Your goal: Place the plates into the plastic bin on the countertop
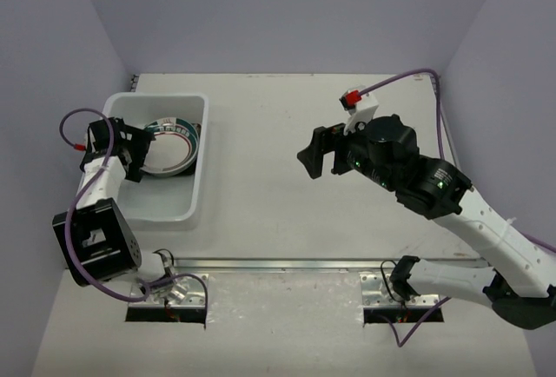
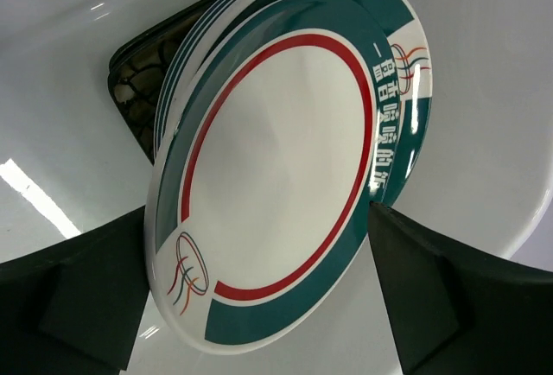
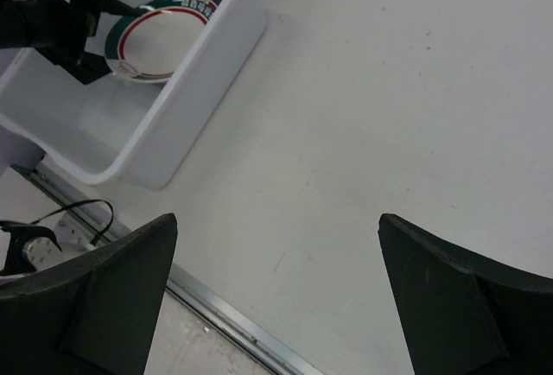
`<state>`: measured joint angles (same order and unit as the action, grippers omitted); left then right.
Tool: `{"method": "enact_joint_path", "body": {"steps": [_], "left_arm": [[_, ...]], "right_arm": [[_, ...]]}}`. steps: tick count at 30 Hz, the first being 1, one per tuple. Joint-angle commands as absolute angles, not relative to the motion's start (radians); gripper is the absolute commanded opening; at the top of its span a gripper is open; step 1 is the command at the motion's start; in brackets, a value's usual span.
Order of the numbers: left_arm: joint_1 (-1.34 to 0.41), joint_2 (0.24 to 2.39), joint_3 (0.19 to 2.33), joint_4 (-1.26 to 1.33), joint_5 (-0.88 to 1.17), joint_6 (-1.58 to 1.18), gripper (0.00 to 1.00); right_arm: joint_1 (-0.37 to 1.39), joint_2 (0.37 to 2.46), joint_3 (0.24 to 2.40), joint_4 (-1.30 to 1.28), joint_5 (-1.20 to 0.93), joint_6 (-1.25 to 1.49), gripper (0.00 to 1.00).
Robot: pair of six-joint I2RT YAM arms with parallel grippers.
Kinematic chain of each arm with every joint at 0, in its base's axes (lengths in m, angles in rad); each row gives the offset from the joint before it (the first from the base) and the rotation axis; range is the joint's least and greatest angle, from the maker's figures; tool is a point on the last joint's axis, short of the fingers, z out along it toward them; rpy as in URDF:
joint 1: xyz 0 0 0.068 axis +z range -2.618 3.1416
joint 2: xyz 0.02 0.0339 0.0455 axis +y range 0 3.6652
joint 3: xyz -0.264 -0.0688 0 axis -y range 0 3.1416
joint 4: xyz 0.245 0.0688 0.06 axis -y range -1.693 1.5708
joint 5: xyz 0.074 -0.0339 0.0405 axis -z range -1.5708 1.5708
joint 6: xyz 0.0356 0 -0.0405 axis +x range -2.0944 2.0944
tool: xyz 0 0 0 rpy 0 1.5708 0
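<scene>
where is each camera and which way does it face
top external: above, behind the bases, looking down at the matte white countertop; both arms show.
left wrist: over the white translucent plastic bin, facing the teal-rimmed round plate; own fingers flank it.
right wrist: above the countertop, facing the bin; own fingers low.
all share that plate.

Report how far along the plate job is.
Done: a stack of plates leans inside the plastic bin. In hand: nothing; the left end effector is open around the top plate, the right end effector open over the countertop. Left: no plates show outside the bin, so probably only withdrawing.
</scene>
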<state>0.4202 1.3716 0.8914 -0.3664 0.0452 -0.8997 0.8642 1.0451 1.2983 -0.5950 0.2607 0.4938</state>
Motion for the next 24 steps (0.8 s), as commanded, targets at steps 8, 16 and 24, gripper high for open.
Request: {"method": "enact_joint_path", "body": {"steps": [8,16,24], "left_arm": [[0.426,1.483,1.031,-0.552,0.045,-0.756,1.0],[0.423,1.568,1.184,-0.616,0.111,-0.658,1.0],[0.4,1.619,1.289,-0.641,0.13,-0.593,1.0]], "right_arm": [[0.696,1.199,1.366,-0.725,0.036,0.452,0.99],[0.666,1.227,1.38,-0.707,0.006,0.439,0.99],[0.666,1.207,1.334,-0.69,-0.037,0.433,0.99]]}}
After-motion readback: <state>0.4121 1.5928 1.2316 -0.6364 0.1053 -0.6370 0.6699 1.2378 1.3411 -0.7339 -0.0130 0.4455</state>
